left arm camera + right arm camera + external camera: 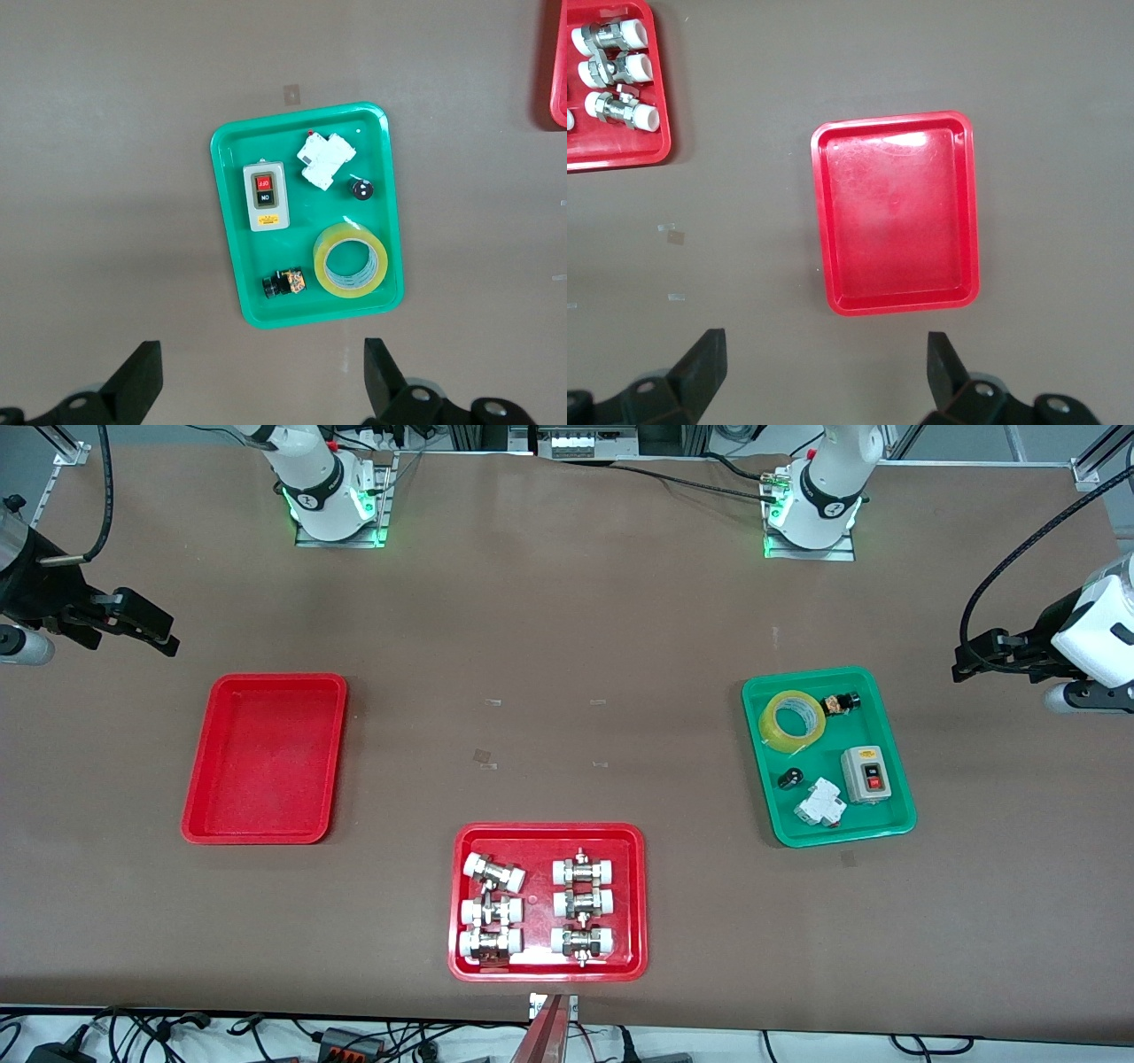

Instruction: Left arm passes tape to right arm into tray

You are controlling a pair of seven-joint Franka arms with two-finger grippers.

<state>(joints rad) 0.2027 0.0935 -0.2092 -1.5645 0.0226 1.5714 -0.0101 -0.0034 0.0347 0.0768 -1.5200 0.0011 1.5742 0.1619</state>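
The yellow tape roll (pixel 795 720) lies flat in a green tray (pixel 764 797), at the end of that tray farther from the front camera. It also shows in the left wrist view (pixel 352 259). My left gripper (pixel 974 660) is open and empty, up over bare table at the left arm's end, apart from the green tray. In its wrist view (pixel 261 372) nothing is between the fingers. The plain red tray (pixel 266 757) is empty. My right gripper (pixel 155 633) is open and empty over bare table at the right arm's end. Its wrist view (pixel 824 363) shows the red tray (pixel 897 212).
The green tray also holds a grey switch box (pixel 866 773), a white breaker (pixel 819 803) and two small dark parts. A red tray (pixel 461 903) of metal pipe fittings sits near the table's front edge, between the other two trays.
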